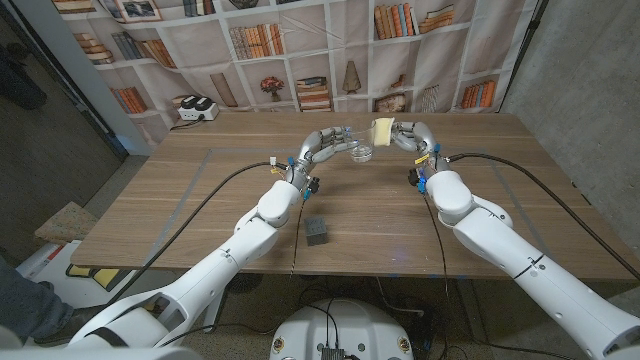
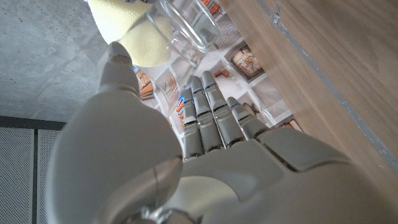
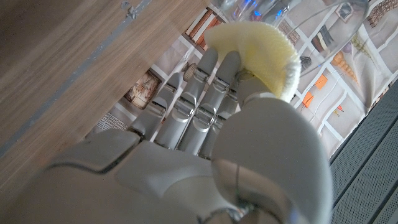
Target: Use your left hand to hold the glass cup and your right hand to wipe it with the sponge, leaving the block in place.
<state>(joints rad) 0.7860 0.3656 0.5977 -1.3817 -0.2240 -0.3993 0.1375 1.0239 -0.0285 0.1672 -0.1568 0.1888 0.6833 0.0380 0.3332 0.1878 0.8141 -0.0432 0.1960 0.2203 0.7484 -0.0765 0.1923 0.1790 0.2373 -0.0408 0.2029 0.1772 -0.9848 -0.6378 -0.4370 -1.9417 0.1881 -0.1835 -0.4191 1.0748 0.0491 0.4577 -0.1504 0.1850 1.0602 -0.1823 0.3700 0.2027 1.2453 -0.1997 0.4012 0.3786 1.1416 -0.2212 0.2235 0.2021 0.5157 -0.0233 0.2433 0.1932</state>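
Printed bookshelves are seen on the backdrop behind the wooden desk (image 1: 200, 190). Well beyond the block (image 1: 318, 230), near the far edge, the glass cup (image 1: 363, 152) is held above the desk by the left hand (image 1: 325, 144), whose fingers are curled around it. Just beside the cup, on the side away from the left hand, the yellow sponge (image 1: 382, 131) is gripped by the right hand (image 1: 410, 137) and appears pressed against the glass. A white device (image 1: 196, 109) is seen at the far corner, well apart from the block.
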